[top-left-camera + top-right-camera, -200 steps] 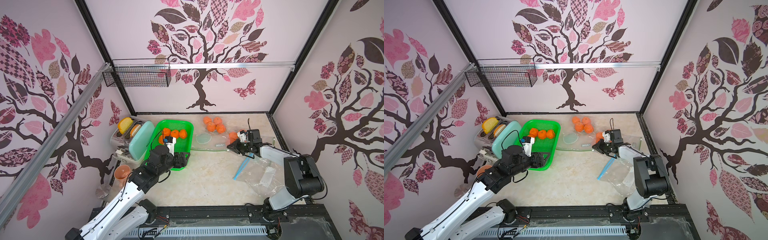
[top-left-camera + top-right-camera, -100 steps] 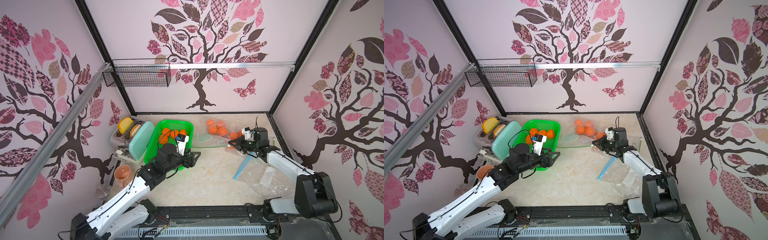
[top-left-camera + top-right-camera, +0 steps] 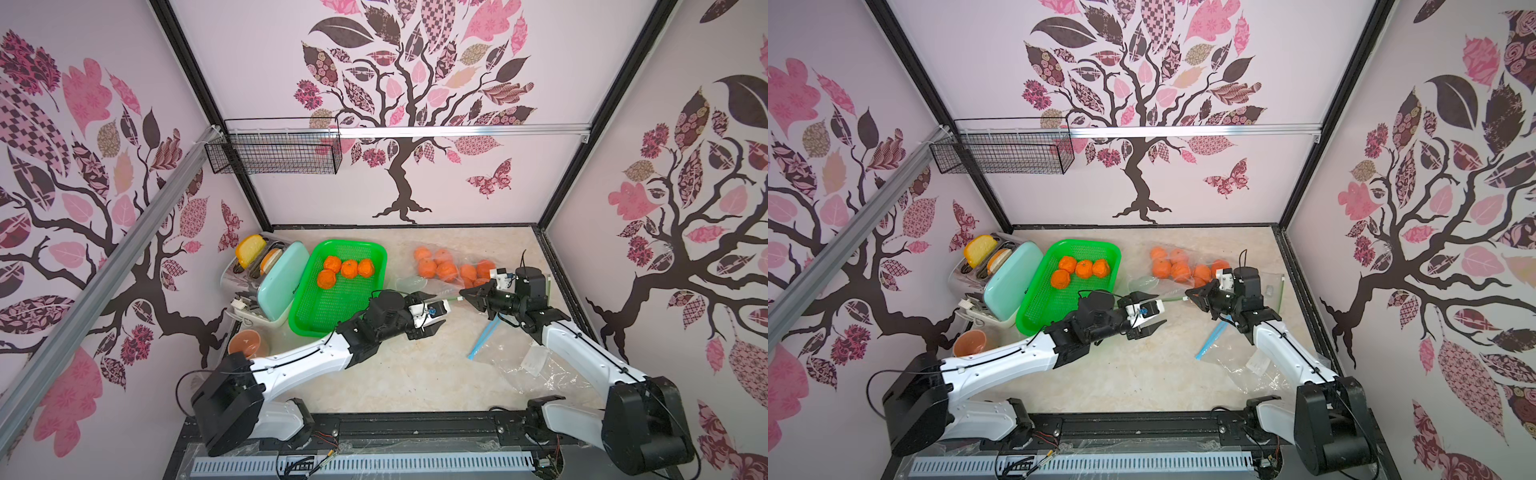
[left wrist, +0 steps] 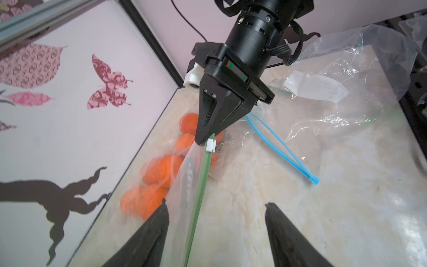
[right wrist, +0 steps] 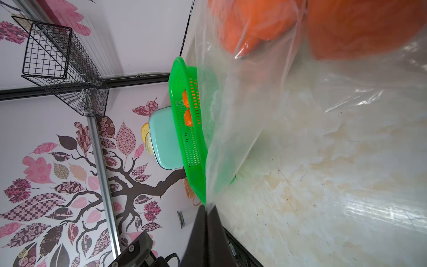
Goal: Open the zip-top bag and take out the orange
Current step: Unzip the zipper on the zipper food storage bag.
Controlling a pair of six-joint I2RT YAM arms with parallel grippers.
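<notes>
Right gripper (image 4: pixel 204 139) pinches the zip-top bag (image 3: pixel 409 284) at its green zip strip (image 4: pixel 199 185) beside the white slider (image 4: pixel 211 145), oranges (image 3: pixel 446 270) inside near the back wall, so opening is in hand; next the left gripper (image 4: pixel 216 204), jaws apart with the strip between them, must, I think, clamp it and pull.

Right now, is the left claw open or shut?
Open: left wrist view shows the left claw with fingers wide apart, the green zip strip running between them.

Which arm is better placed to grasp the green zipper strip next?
Probably the left: the left gripper is open with the green zipper strip between its jaws; the right gripper is shut on its end.
</notes>
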